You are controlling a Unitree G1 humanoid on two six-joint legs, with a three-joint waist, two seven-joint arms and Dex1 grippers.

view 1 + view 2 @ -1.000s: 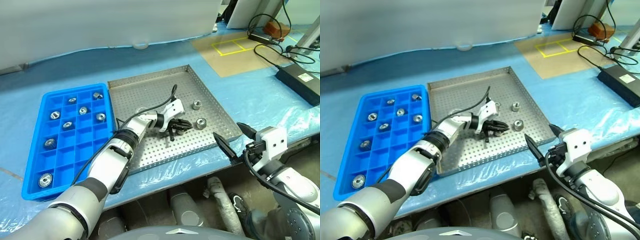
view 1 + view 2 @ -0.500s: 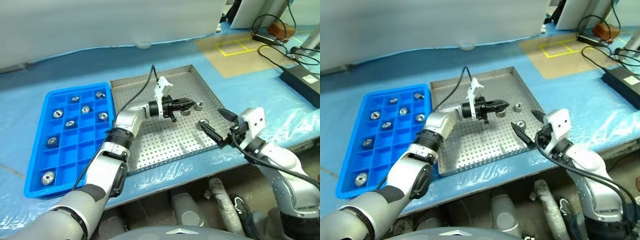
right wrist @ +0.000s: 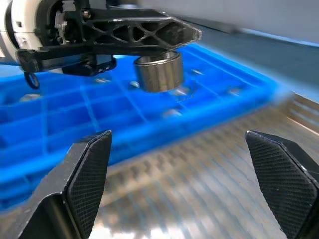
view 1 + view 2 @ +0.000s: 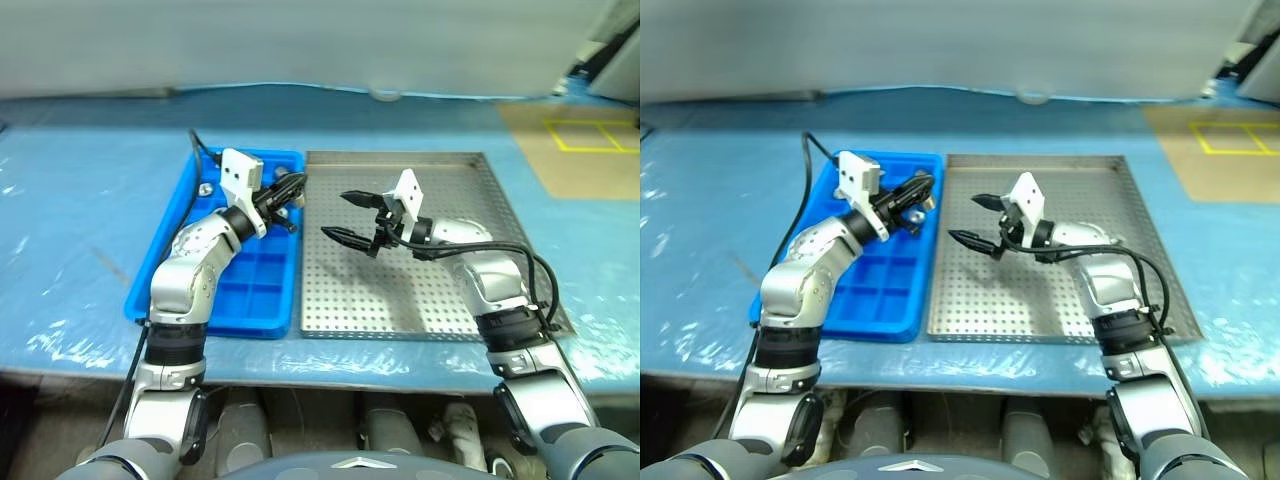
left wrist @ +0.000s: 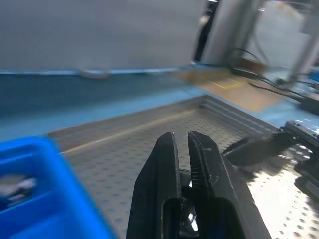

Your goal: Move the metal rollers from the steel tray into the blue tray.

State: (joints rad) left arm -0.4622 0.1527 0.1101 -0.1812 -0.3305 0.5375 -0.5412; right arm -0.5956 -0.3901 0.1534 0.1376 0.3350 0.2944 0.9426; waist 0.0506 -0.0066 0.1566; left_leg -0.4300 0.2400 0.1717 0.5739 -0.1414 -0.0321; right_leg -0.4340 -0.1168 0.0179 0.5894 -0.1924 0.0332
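My left gripper point(image 4: 293, 186) is shut on a silvery metal roller point(image 3: 158, 72) and hovers above the right-hand rim of the blue tray point(image 4: 250, 290), pointing toward the steel tray point(image 4: 400, 300). In the left wrist view its black fingers point(image 5: 169, 149) are pressed together. My right gripper point(image 4: 335, 215) stands open above the left part of the perforated steel tray, its fingertips facing the left gripper with a small gap between them and nothing held. Blurred rollers point(image 3: 174, 112) lie in the blue tray's compartments.
Both trays sit side by side on a table covered in blue sheeting point(image 4: 80, 230). A yellow square marking point(image 4: 585, 135) lies at the far right. The table's front edge point(image 4: 330, 370) runs below the trays.
The camera has swung, shifting the whole picture. My left gripper rose off the steel tray and went left with the roller to the blue tray's rim. The right gripper came in over the steel tray.
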